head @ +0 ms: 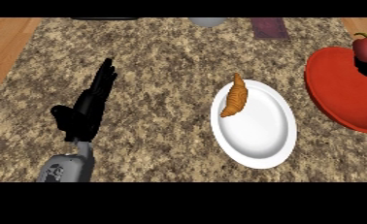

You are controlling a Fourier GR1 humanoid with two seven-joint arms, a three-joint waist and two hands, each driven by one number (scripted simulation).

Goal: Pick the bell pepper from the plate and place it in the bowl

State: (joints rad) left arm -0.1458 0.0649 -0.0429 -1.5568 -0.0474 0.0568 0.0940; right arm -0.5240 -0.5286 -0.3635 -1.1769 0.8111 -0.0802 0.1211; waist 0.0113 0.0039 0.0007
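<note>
A dark red bell pepper (360, 48) sits at the far right edge of the view, only partly showing, resting at the far side of a red bowl (337, 89) that is itself cut off by the right edge. Just left of the bowl and a little nearer lies a white plate (261, 136). The pepper is well apart from the plate.

Speckled brown granite counter (172, 63) with wooden edges.
</note>
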